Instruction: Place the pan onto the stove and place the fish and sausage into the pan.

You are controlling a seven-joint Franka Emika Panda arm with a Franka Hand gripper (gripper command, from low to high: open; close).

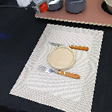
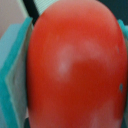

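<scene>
- While the wrist view fills with the glossy red sausage (image 2: 75,65), the teal fingers (image 2: 12,75) press its rounded flanks on both sides, gripping it.
- Seen from the exterior view, the sausage (image 1: 44,7) hangs under the white arm at the stove's (image 1: 87,13) near edge, just beside the small dark pan (image 1: 54,2).
- That flat pinkish board also bears a larger grey pot (image 1: 77,1).
- On the dark worktop (image 1: 10,47), a pale striped placemat (image 1: 32,77) carries a round tan plate (image 1: 60,57) between orange-handled cutlery (image 1: 69,74).
- Whether the fish is in the pan, I cannot tell.
</scene>
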